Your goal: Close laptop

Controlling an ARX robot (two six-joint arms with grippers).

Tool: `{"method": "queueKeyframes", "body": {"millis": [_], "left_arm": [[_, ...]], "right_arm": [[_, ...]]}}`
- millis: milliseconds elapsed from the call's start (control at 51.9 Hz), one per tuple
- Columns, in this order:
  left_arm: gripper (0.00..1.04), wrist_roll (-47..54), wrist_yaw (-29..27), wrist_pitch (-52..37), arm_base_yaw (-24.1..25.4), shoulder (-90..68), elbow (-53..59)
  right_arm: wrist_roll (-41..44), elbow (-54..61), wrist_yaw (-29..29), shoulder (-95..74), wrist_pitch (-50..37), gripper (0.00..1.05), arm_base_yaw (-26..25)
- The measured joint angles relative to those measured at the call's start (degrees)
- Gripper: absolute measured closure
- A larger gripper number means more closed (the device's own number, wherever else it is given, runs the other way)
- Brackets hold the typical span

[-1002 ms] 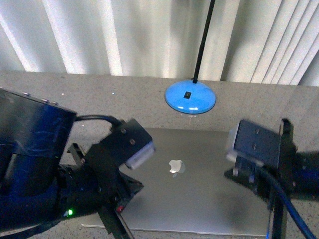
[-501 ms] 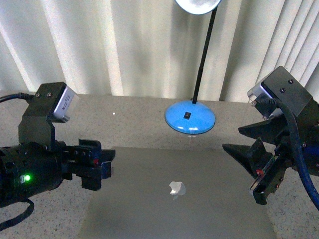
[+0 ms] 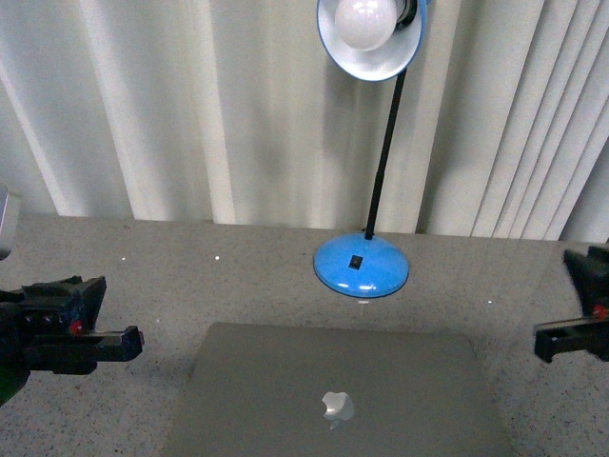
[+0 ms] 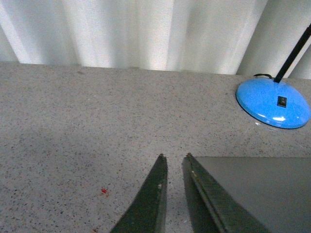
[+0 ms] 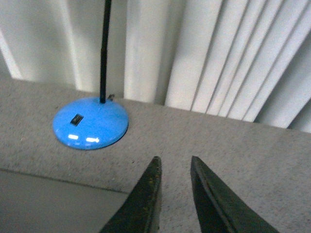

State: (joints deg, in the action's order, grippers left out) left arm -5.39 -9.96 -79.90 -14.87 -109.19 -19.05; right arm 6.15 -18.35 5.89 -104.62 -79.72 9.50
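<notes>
You see a speckled grey stone counter [image 3: 190,271] under even indoor light. On it stands a glossy blue lamp base [image 3: 362,267], round, with a small black switch on top. A thin black stem [image 3: 384,152] rises from the base and leans slightly, carrying a blue-rimmed shade [image 3: 381,62] with a white bulb [image 3: 364,21] high above it. Behind the base, pale pleated curtains [image 3: 190,114] hang across the whole width and reach the counter's far edge. Bright bands show between their folds, and small glints dot the counter beside the base.
</notes>
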Motion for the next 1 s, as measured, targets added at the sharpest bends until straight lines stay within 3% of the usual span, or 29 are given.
{"method": "queueKeyframes", "body": {"millis": [96,231,289,443,559,733,848,1002], "left_arm": [[1.01,0.0,0.0,0.0,0.0,0.0,0.2],[1.01,-0.1,0.0,0.0,0.0,0.1,0.8],[1.01,1.4,2.6,1.0,2.1,3.5,4.0],[1.01,3.6,2.9,6.3,8.6,27.8,16.0],[1.01,4.3,4.9,12.2,9.5,39.6,17.6],[1.01,4.8,9.6,23.4,14.4,52.3,17.7],[1.01,4.9,9.8,29.1,14.7,58.6,17.7],[1.01,5.0,9.8,44.2,14.7,73.0,17.6]], "right_arm": [[0.2,0.6,0.2,0.5,-0.2,1.02,-0.2],[-2.4,6.7,-0.9,7.9,1.4,1.02,-2.3],[-3.5,10.8,-0.8,15.3,3.0,1.02,-3.4],[-5.0,14.3,-1.0,27.4,7.9,1.02,-5.4],[-5.2,16.1,-6.1,34.2,13.0,1.02,-8.0],[-5.5,18.0,-5.8,45.7,22.4,1.02,-9.4],[-5.5,17.7,-5.9,55.5,33.4,1.02,-9.4],[-5.5,17.8,-5.9,65.4,41.7,1.02,-9.4]]}}
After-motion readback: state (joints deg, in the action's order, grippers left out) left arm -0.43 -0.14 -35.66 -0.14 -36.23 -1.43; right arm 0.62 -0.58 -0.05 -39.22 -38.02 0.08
